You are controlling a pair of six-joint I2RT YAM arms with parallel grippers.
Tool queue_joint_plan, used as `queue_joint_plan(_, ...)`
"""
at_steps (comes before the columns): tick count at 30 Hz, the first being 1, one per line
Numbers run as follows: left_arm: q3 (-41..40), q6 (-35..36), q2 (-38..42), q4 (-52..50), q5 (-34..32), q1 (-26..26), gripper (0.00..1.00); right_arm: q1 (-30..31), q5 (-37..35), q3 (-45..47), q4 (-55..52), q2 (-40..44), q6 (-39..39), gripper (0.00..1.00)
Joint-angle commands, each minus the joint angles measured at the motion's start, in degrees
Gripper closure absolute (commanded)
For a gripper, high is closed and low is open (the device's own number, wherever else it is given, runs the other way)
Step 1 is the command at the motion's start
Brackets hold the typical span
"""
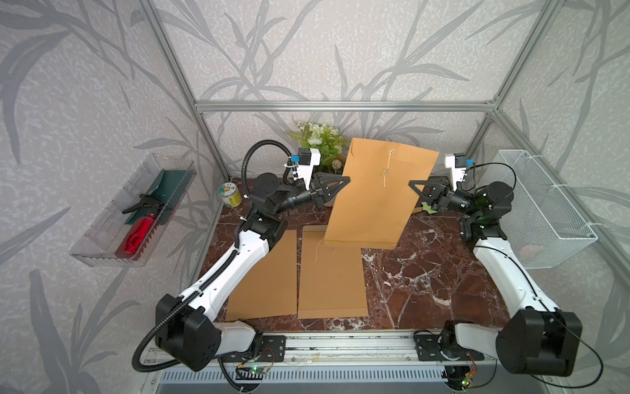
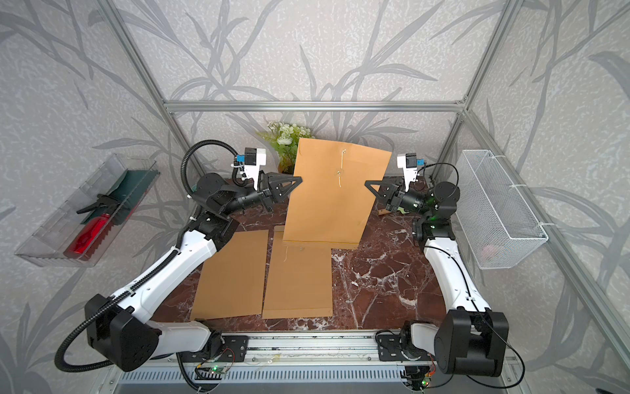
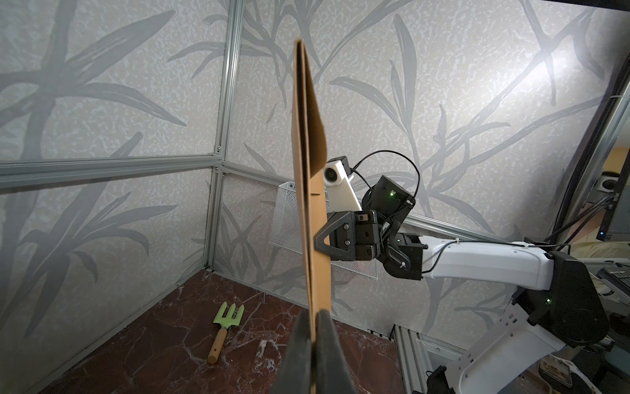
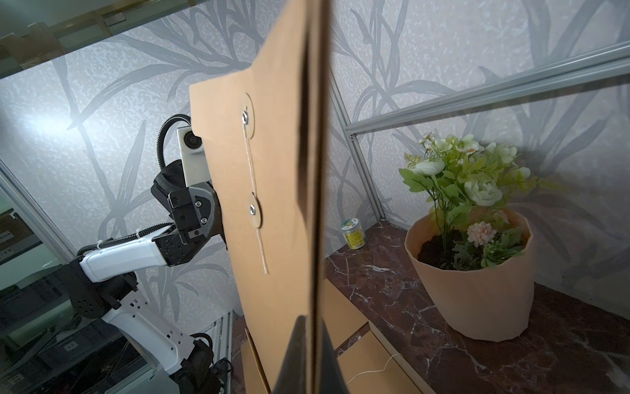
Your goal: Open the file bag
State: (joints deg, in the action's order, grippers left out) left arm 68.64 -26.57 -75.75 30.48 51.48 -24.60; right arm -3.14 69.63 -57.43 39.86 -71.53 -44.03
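Note:
A brown file bag point(image 1: 375, 198) point(image 2: 327, 201) hangs upright above the marble table, pinched by its two side edges. My left gripper point(image 1: 347, 179) point(image 2: 300, 179) is shut on its left edge; in the left wrist view the pads point(image 3: 325, 341) clamp the bag's thin edge point(image 3: 312, 204). My right gripper point(image 1: 410, 184) point(image 2: 366, 184) is shut on the right edge, seen edge-on in the right wrist view point(image 4: 312, 319). The bag's face point(image 4: 272, 170) shows two round discs and a white string point(image 4: 260, 252) whose tail hangs loose below the lower disc.
Two more brown file bags point(image 1: 266, 279) point(image 1: 330, 273) lie flat below the held one. A flower pot point(image 4: 477, 290) and a small can point(image 1: 230, 194) stand at the back. A green garden fork point(image 3: 226, 320) lies behind the bag. A wire basket point(image 1: 542, 211) hangs right, a clear tray point(image 1: 102, 245) left.

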Motion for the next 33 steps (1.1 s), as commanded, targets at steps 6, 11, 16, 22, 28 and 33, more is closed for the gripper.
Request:
queue_joint_plan(6,6.7,1.1,-1.3,-4.6,1.5,0.3,0.65,0.0,1.9,-0.8,0.5,2.1,1.9,0.99)
queue_joint_plan(11,10.4,0.4,-3.5,-6.5,3.1,0.4,0.62,0.0,2.5,-1.1,-1.8,2.7,3.6,1.00)
queue_joint_plan(16,13.3,-0.9,-5.9,-7.8,4.5,0.3,0.62,0.0,2.5,-1.6,-4.6,3.6,5.6,1.00)
queue_joint_plan(22,14.0,-1.2,-6.8,-8.2,4.8,0.3,0.62,0.3,2.4,-2.4,-4.8,3.4,5.2,1.00)
queue_joint_plan(28,14.5,-1.6,-7.5,-8.3,5.1,0.3,0.67,1.2,2.2,-3.2,-4.6,2.8,5.2,1.00)
queue_joint_plan(33,14.7,-2.3,-7.8,-7.4,5.2,0.3,0.88,1.7,1.9,-3.4,-4.6,2.1,5.3,1.00)
